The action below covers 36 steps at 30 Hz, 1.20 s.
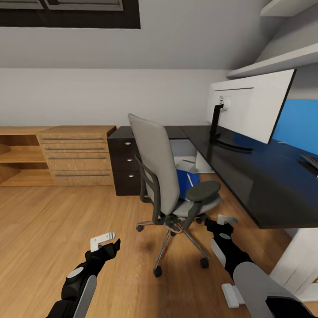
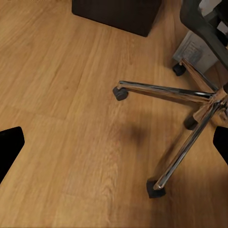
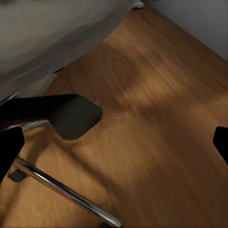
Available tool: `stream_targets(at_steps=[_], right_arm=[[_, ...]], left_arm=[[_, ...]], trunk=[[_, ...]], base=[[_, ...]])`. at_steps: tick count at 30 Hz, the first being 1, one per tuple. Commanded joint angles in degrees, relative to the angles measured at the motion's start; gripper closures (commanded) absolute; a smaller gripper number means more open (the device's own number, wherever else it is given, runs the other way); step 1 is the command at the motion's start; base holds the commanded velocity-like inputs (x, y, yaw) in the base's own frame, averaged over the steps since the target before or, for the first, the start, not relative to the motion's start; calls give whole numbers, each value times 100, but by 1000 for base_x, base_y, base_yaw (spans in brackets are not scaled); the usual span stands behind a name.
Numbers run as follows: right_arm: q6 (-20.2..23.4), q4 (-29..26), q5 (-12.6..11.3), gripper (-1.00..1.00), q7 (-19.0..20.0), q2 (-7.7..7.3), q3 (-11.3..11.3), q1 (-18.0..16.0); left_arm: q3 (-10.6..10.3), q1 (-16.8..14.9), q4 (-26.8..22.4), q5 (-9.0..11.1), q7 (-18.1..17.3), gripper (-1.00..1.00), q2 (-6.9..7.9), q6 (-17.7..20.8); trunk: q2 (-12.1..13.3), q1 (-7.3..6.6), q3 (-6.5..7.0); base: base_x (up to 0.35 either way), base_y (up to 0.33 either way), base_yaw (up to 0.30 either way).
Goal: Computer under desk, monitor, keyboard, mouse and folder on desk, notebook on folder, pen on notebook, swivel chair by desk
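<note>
Now the blue folder (image 1: 187,182) is lying on the swivel chair (image 1: 168,176) seat, farther off and slightly left of the nearer right gripper (image 1: 219,221); both grippers, left gripper (image 1: 106,243) included, are hanging wide, holding nothing.

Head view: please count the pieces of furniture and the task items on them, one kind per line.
Swivel chair: 1
Desk: 1
Wooden drawer chest: 1
Monitor: 1
Blue folder on the chair seat: 1
</note>
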Motion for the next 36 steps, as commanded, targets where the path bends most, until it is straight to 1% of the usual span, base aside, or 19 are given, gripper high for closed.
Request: stream_targets(at_steps=[1, 6, 28, 33, 36], right_arm=[[-41, 2, -60, -100, 5, 4, -14, -3], [-41, -2, -68, -100, 5, 7, -14, -3], [-41, 14, -77, -100, 14, 7, -14, -3], [-41, 8, -77, -100, 25, 7, -14, -3], [-41, 7, -77, -100, 39, 7, -14, -3]], left_arm=[[-7, -3, -9, 61, 52, -100, 1, 19], [-8, -3, -10, 61, 44, -100, 1, 21], [-14, -3, -6, 61, 43, -100, 1, 17], [-9, -3, -10, 66, 43, -100, 1, 18], [-11, -3, -4, 63, 43, -100, 1, 18]], trunk=[[-2, 1, -6], [-2, 1, -6], [-2, 1, -6], [-2, 1, -6], [-2, 1, -6]], base=[[242, 0, 0], [85, 0, 32], [1, 1, 245], [0, 210, 242], [0, 141, 77]])
